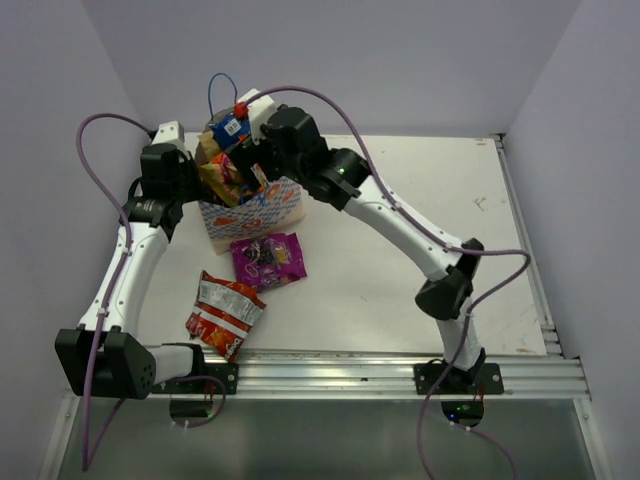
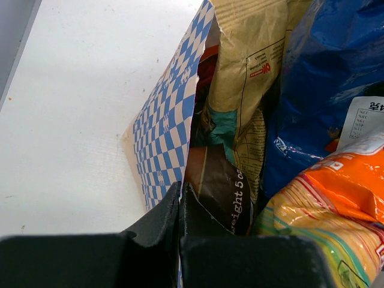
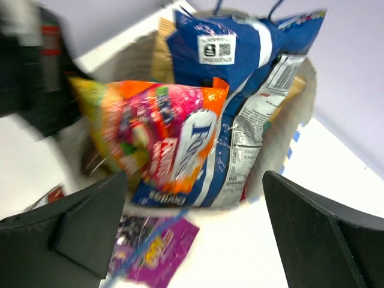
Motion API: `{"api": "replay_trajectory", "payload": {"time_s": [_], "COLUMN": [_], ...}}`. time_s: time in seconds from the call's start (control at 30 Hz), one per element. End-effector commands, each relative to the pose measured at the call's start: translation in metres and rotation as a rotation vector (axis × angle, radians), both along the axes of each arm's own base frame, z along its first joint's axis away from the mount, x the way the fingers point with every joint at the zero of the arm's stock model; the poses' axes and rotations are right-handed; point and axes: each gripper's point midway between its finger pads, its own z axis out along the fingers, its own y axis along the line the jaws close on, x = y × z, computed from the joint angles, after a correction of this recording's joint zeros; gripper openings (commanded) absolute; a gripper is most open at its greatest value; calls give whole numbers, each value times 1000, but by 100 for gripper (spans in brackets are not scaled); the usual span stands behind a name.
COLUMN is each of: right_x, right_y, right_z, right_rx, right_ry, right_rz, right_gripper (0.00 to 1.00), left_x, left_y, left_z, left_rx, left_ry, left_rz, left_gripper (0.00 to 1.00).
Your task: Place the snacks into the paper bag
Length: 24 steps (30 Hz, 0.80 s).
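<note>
**Stuffed to the brim!**

Tan paper bag (image 1: pixel 255 215), blue-white checkered band, at the white table's (image 1: pixel 400 300) eleven o'clock; snack packets (image 3: pixel 240 60) inside overlap, uncountable. Two lie outside at its six: one purple crinkly packet (image 1: pixel 268 260), one red-silver chip packet (image 1: pixel 225 315). Left gripper (image 2: pixel 180 204) pinches the rim; right gripper (image 3: pixel 195 180) hovers, spread.

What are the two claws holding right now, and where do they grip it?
The left gripper is shut on the paper bag, pinching its checkered rim. The right gripper is open, holding nothing.

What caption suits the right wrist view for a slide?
Open right tool facing the snack-filled paper bag; purple packet lies outside.
</note>
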Motion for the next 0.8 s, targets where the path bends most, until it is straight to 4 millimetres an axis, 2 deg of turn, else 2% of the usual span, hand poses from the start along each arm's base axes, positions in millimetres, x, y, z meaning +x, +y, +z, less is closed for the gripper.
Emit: {"api": "replay_trajectory", "payload": {"time_s": [0.0,0.03,0.07,0.17,0.2,0.23,0.27,0.33,0.37,0.43,0.5,0.53,0.57,0.63,0.67,0.77], "right_x": [-78,-94,-122,-170,-180,-190,-205,-214,-220,-226,-230,-230,-231,-226,-227,-226], "right_y": [-31,-31,-32,-24,-21,-17,-17,-13,-9,-3,0,11,12,29,31,48], "right_z": [101,97,82,37,11,-3,-27,-72,-84,-124,-153,-161,-177,-185,-192,-198], "right_rx": [79,53,-8,-44,-67,-87,-142,-239,-250,-308,-358,-346,-359,-309,-306,-273], "right_ry": [-131,-116,-62,145,240,295,383,477,508,567,590,568,575,550,556,546], "right_rz": [187,233,302,456,475,514,564,600,629,649,652,664,657,660,658,667], "right_gripper": [99,99,99,99,99,99,99,99,99,99,99,99,99,99,99,99], "left_x": [7,8,9,12,13,14,15,17,17,17,16,15,14,11,10,5], "left_y": [-2,-2,-2,-1,-1,-1,-1,-1,-1,0,0,0,0,0,0,2], "left_z": [19,17,19,22,22,23,24,28,27,26,25,25,23,20,19,15], "left_rx": [12,13,11,17,16,17,16,18,20,21,23,23,23,20,21,23], "left_ry": [-71,-67,-71,-74,-73,-74,-74,-82,-80,-74,-68,-67,-62,-53,-50,-36], "left_rz": [-11,-8,-7,-5,-4,-5,-6,-6,-5,-4,-1,-1,1,2,2,8], "left_gripper": [0,0,0,0,0,0,0,0,0,0,0,0,0,0,0,0]}}
